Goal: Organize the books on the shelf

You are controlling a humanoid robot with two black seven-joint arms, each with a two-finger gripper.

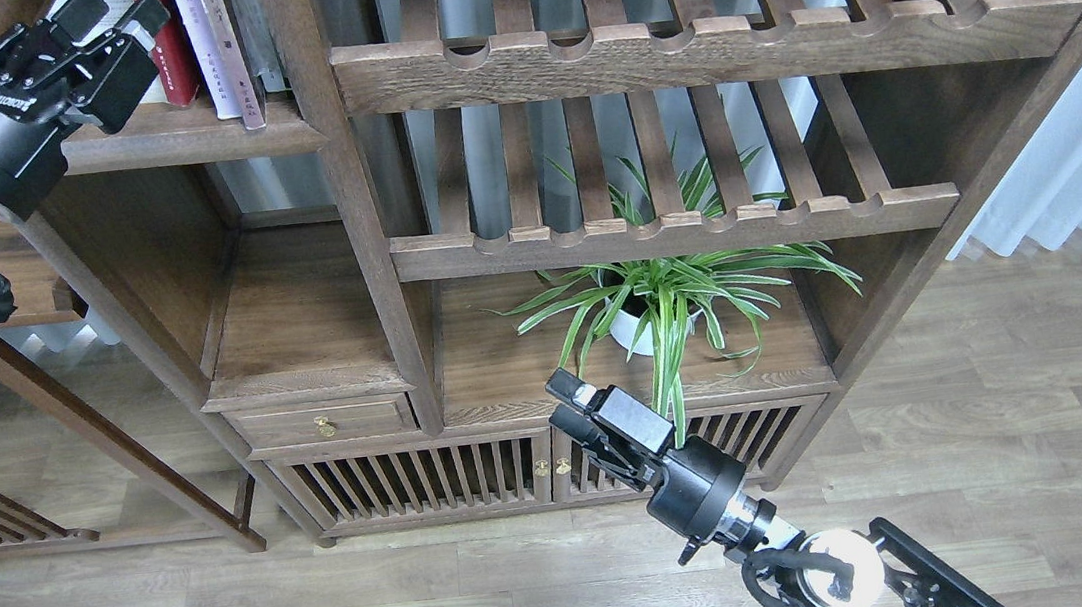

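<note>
The shelf (182, 140), a dark brown plank with a moulded front edge, is at the top left. A dark red book (169, 41) stands upright on it, beside thin pale volumes (212, 46). My left gripper (113, 12) is just left of the red book, in front of the shelf, with its fingers (148, 8) spread apart. A white surface (108, 9) shows between them; I cannot tell if it is a book. The yellow-green book is out of view. My right gripper (566, 401) hangs empty, low in front of the cabinet; its fingers are too dark to tell how they are set.
Slatted racks (655, 50) with scalloped rails fill the middle. A potted spider plant (661, 301) stands on the lower board just beyond my right gripper. A small drawer (322, 422) and slatted cabinet doors (419, 477) sit below. The wood floor (1019, 454) lies to the right.
</note>
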